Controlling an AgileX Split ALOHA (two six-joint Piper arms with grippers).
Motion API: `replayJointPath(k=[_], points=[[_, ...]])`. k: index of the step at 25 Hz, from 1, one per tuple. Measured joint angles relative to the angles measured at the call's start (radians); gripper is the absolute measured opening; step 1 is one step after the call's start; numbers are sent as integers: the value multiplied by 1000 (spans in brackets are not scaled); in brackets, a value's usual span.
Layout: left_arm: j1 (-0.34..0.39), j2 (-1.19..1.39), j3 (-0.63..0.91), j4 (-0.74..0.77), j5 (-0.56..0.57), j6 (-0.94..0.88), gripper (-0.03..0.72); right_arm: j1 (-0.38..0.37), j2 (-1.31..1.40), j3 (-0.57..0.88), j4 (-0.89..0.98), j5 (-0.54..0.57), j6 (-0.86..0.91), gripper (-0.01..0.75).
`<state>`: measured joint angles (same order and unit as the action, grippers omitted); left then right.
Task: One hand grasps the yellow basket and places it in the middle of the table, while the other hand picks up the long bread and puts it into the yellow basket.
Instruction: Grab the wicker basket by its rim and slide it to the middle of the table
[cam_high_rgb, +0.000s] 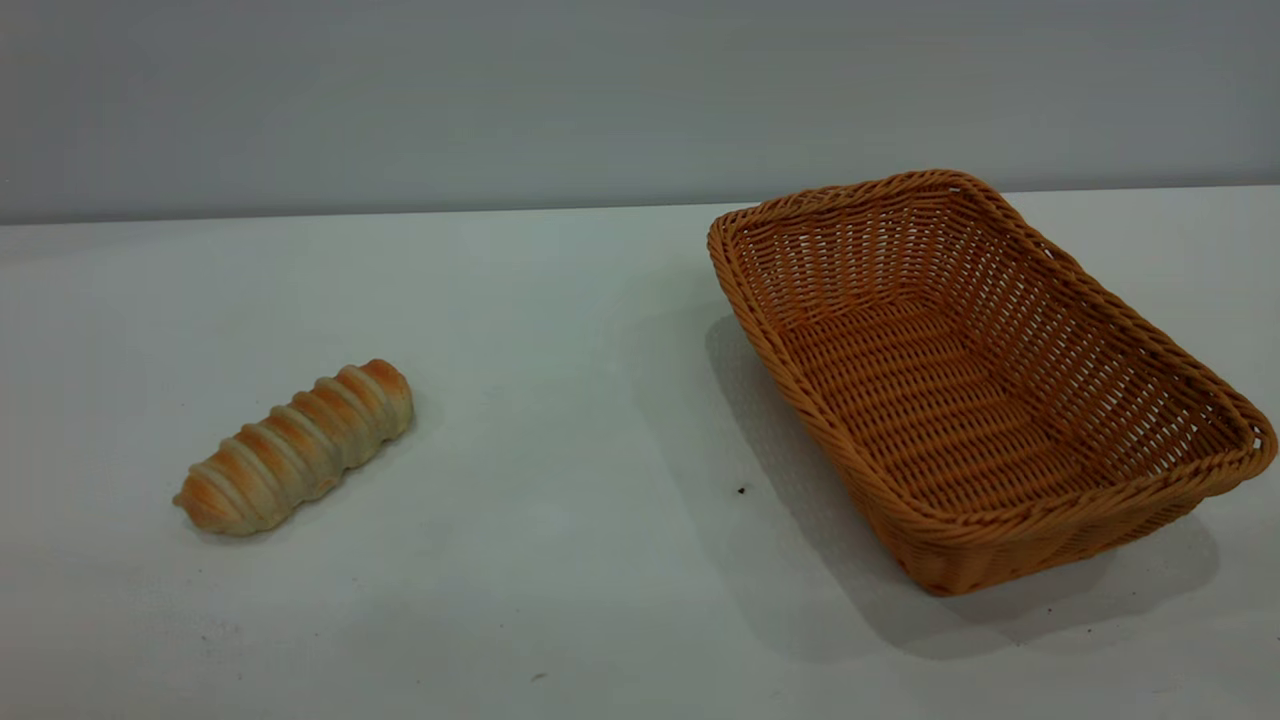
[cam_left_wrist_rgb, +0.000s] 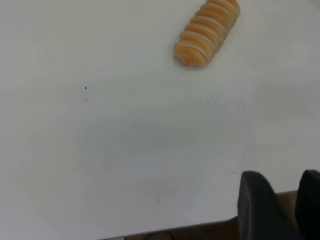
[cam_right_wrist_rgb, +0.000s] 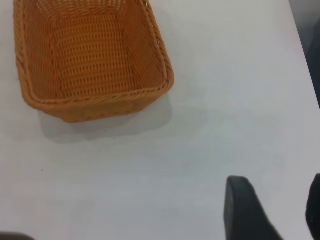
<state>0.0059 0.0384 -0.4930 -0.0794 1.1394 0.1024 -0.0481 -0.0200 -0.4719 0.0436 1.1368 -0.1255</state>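
The long bread (cam_high_rgb: 297, 448) is found lying on the left part of the table (cam_high_rgb: 560, 420), untouched. The yellow basket (cam_high_rgb: 975, 375) is found on the right part, well apart from the bread, with nothing in it. The left gripper (cam_left_wrist_rgb: 283, 207) is held above the table with fingers spread, gripping nothing. The right gripper (cam_right_wrist_rgb: 276, 207) is likewise spread, high above the table.

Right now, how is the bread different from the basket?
The long bread is small and solid, while the yellow basket is much bigger, hollow and empty. The bread has pale stripes across a golden crust; the basket is woven all over in one orange-tan colour. The bread lies on the left side of the table, the basket on the right. Both rest on the table, untouched.
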Motion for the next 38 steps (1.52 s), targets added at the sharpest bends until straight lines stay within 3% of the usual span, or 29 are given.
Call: replayJointPath(k=[38], points=[[0,0,0,0,0,0,241,21,0,0,-2,0,0,345]])
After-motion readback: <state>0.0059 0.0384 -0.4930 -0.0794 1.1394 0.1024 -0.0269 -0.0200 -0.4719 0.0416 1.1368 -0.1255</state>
